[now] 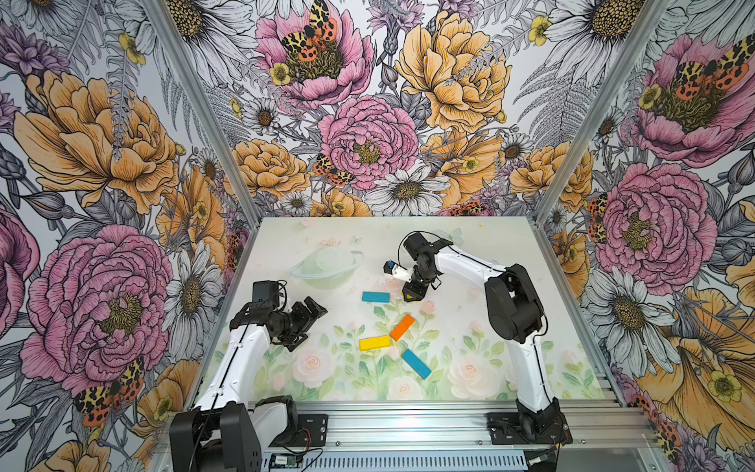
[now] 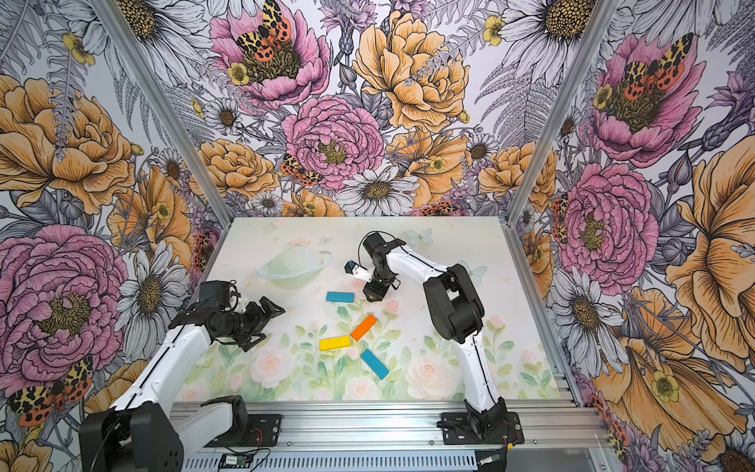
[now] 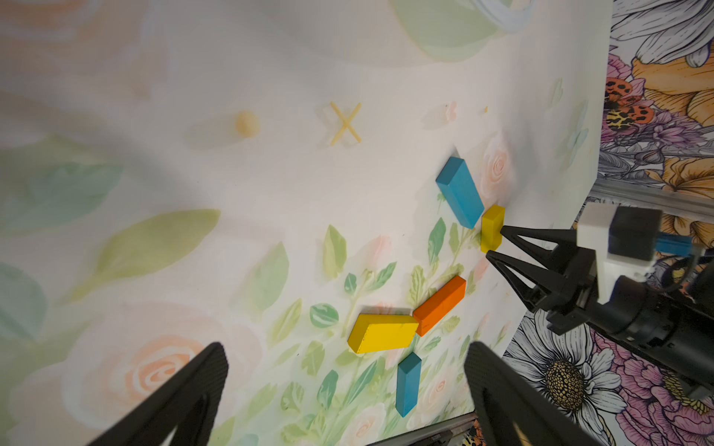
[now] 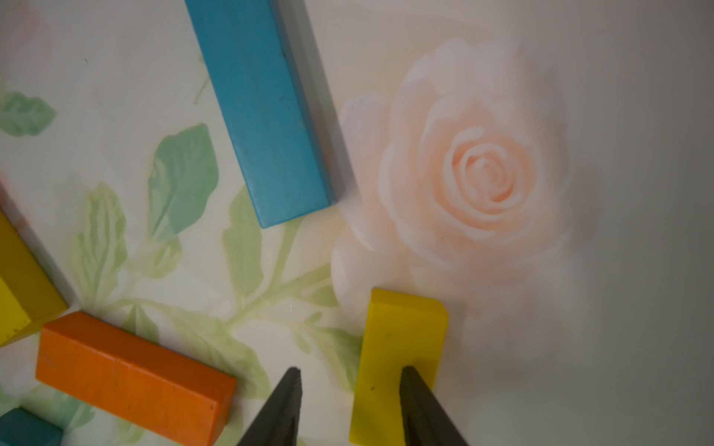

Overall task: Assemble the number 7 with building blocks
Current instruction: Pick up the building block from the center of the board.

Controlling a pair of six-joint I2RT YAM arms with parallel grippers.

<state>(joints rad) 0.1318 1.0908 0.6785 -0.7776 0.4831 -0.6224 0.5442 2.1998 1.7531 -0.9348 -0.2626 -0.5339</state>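
Rose-printed tabletop (image 1: 286, 245) is our work surface. We place things by the far blue block (image 1: 376, 297): the short yellow block (image 4: 402, 332) lies just off its end toward the right arm, long axis nearly continuing the blue one's. Our right gripper (image 4: 349, 370) is over it, jaws part-way apart, one finger crossing its face, nothing clamped. Our left gripper (image 1: 306, 325), spread wide, hangs well away.

Five building blocks (image 2: 335, 343) dot the bench (image 1: 470, 253): two blue (far blue block (image 1: 375, 297), near blue block (image 1: 416, 363)), two yellow (long yellow block (image 1: 374, 343), seemingly shorter yellow block (image 3: 492, 228)), one orange block (image 1: 402, 327).
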